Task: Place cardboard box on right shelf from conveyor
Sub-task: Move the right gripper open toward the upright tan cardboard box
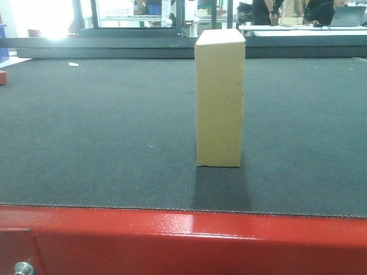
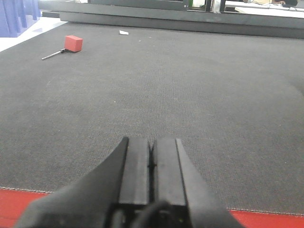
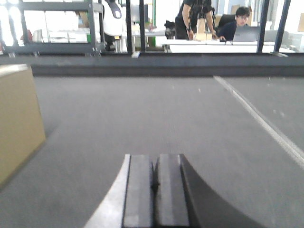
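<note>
A tall, narrow tan cardboard box (image 1: 219, 97) stands upright on the dark grey conveyor (image 1: 103, 132), a little right of centre and near the red front edge (image 1: 183, 235). In the right wrist view the cardboard box (image 3: 16, 121) fills the left edge, well to the left of my right gripper (image 3: 156, 156), which is shut with nothing in it. My left gripper (image 2: 152, 140) hovers low over the conveyor (image 2: 190, 85) near its red edge, shut and empty; the box does not show there. The right shelf is out of view.
A small red block (image 2: 73, 42) with a thin rod lies far left on the belt, beside a white scrap (image 2: 123, 33). A pale stripe (image 3: 266, 123) runs along the belt at right. Frames, tables and people (image 3: 240, 21) stand beyond the far edge.
</note>
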{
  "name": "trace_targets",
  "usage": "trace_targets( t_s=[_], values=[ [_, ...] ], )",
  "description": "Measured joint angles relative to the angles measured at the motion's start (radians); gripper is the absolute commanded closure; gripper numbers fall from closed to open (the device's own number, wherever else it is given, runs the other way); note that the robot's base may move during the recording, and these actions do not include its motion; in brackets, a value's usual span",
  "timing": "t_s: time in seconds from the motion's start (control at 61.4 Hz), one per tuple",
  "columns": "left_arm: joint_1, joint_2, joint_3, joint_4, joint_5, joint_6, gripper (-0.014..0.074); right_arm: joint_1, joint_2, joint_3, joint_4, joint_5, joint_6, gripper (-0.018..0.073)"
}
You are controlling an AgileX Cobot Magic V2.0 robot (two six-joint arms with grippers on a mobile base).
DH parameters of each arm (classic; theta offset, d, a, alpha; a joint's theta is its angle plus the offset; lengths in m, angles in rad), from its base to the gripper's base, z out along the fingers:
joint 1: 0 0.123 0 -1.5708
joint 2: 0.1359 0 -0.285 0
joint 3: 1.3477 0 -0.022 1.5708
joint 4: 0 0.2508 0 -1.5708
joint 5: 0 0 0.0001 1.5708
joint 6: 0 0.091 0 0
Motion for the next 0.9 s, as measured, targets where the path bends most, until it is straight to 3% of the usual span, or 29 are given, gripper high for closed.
trace_targets(
  t_s=[0.147,0.228,0.358,0.716,0.895],
  values=[
    [0.0,0.0,0.0,0.0,0.0,0.0,0.0712,0.0,0.126,-0.182,0.0,0.055,0.006,0.0369],
    [0.0,0.0,0.0,0.0,0.0,0.0,0.0713,0.007,0.251,-0.29,0.0,0.093,0.008,0.0181],
    [0.0,0.0,0.0,0.0,0.0,0.0,0.0712,0.056,0.436,-0.423,-0.019,0.106,0.011,-0.0038],
    [0.0,0.0,0.0,0.0,0.0,0.0,0.0713,0.376,1.003,-0.903,-0.124,0.316,0.019,-0.0025],
    [0.0,0.0,0.0,0.0,0.0,0.0,0.0713,0.531,1.284,-1.227,-0.133,0.516,0.111,-0.0025]
  ],
)
